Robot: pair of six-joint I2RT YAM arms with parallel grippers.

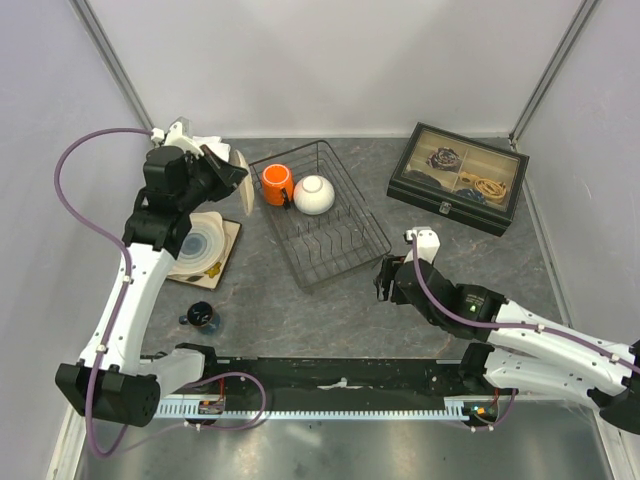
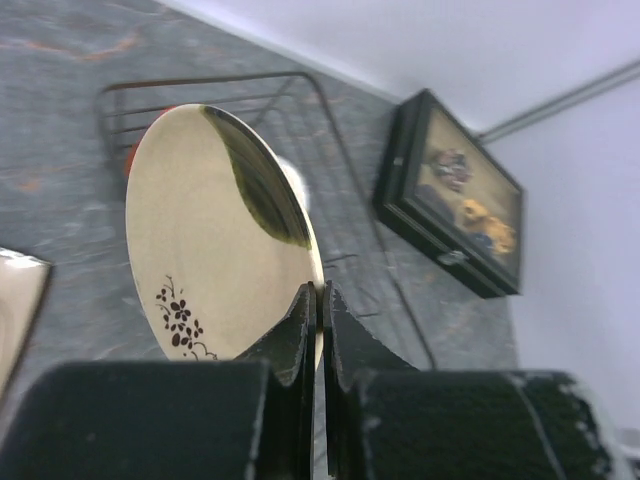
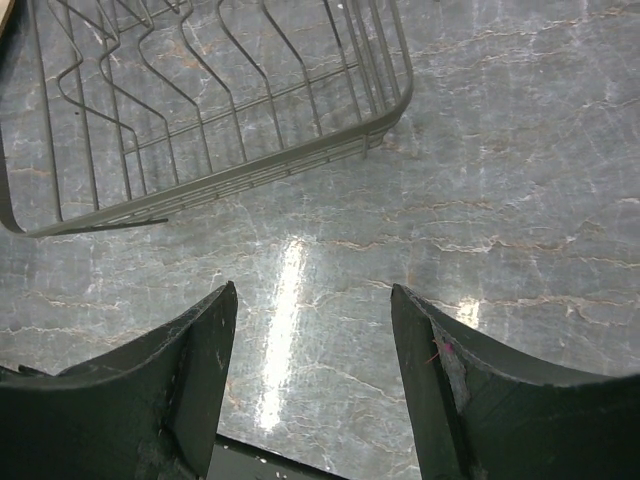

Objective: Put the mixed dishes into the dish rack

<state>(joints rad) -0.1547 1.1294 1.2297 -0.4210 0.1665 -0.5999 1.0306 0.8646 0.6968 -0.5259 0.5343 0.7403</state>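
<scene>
My left gripper (image 1: 228, 166) (image 2: 320, 295) is shut on the rim of a cream flower-patterned plate (image 2: 215, 250) (image 1: 239, 166), held on edge above the table just left of the dish rack (image 1: 322, 218) (image 2: 205, 88). An orange mug (image 1: 276, 184) and a white bowl (image 1: 314, 194) stand in the rack's far end. A round plate lies on a square tan plate (image 1: 205, 246) on the table under the left arm. My right gripper (image 1: 385, 280) (image 3: 312, 300) is open and holds nothing, low over bare table by the rack's near right corner (image 3: 200, 120).
A black glass-lidded compartment box (image 1: 458, 178) (image 2: 455, 200) sits at the back right. A small dark blue cup (image 1: 203, 318) stands near the front left. Walls close in the back and both sides.
</scene>
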